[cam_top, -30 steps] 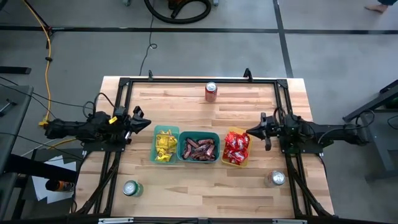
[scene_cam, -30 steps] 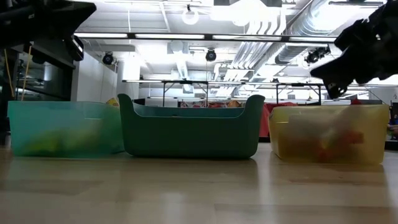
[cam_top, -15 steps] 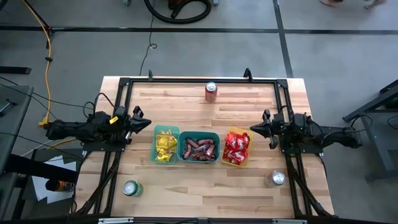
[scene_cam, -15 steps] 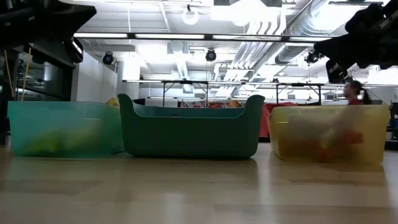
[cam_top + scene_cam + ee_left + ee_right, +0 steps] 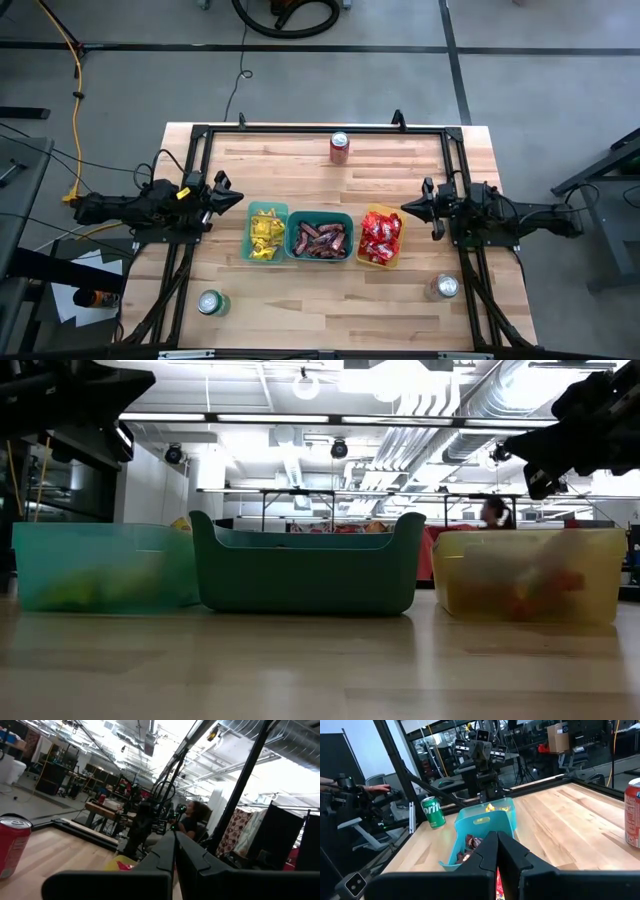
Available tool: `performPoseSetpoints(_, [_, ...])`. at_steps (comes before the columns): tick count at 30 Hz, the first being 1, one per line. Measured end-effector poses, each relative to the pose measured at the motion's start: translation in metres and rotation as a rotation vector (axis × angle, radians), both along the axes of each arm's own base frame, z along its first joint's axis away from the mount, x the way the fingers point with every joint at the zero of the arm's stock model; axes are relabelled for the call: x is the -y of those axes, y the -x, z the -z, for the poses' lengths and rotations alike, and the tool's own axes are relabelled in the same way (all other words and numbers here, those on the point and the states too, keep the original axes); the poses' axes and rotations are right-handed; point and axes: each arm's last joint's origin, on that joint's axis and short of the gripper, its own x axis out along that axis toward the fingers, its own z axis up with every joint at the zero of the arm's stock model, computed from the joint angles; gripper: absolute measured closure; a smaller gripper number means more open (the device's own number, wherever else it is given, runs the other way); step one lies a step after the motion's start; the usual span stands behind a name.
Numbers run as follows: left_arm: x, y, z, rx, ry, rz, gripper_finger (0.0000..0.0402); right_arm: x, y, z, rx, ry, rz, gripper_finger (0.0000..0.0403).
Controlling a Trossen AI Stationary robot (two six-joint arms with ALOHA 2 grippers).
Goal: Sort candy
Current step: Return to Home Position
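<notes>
High view — candy (image 5: 320,240) binned, cans (image 5: 340,147) around.

- The high view looks straight down from well above; the whole table (image 5: 300,320) and the floor (image 5: 320,90) around it fit inside.
- The low view stands at table-top height, close before the middle bin (image 5: 305,575), and faces level across the table into the room.
- The left wrist view looks along the left gripper (image 5: 174,834) across the table toward the right arm (image 5: 142,827).
- The right wrist view looks along the right gripper (image 5: 496,835) the opposite way, toward the left arm (image 5: 482,765).
- The red can (image 5: 339,147) appears in the high view and in both wrist views.
</notes>
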Motion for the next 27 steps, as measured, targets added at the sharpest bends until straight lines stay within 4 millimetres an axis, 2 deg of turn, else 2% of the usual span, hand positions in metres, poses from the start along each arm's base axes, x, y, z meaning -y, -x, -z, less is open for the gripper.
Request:
performPoseSetpoints(10, [0.000, 0.000, 0.001, -0.008, -0.006, 0.002, 0.0401, 0.000, 0.000, 0.000, 0.000, 0.000, 0.000, 0.0402])
performPoseSetpoints(16, [0.000, -0.004, 0.015, -0.166, -0.287, -0.064, 0.0401, 0.000, 0.000, 0.000, 0.000, 0.000, 0.000, 0.0402])
performPoseSetpoints(20, [0.000, -0.005, 0.022, -0.244, -0.322, -0.069, 0.0401, 0.000, 0.000, 0.000, 0.000, 0.000, 0.000, 0.0402])
performPoseSetpoints(27, [-0.001, -0.005, 0.025, -0.273, -0.324, -0.074, 0.0401, 0.000, 0.000, 0.000, 0.000, 0.000, 0.000, 0.0402])
